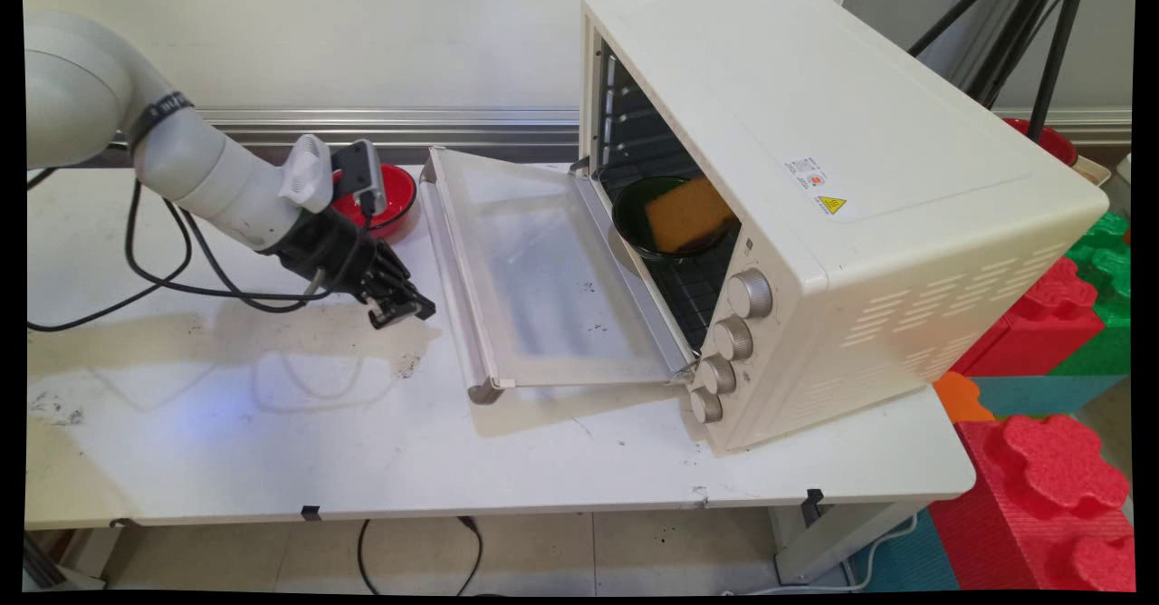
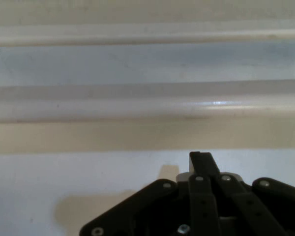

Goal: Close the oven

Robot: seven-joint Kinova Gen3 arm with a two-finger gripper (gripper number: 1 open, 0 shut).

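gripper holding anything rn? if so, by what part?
Nothing held. The end effector hangs low over the table, fingers shut together with nothing between them, just short of the handle bar of the open oven door.

Open white table [image 1: 272, 424] left of the oven door [image 1: 543, 270] — bare at the front. Oven mouth blocked low by a green bowl [image 1: 647, 220] with sponge [image 1: 690, 213] — red bowl [image 1: 398, 197] behind the arm.

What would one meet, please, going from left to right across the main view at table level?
gripper → open oven door → green bowl holding a yellow sponge → oven knobs → red foam blocks
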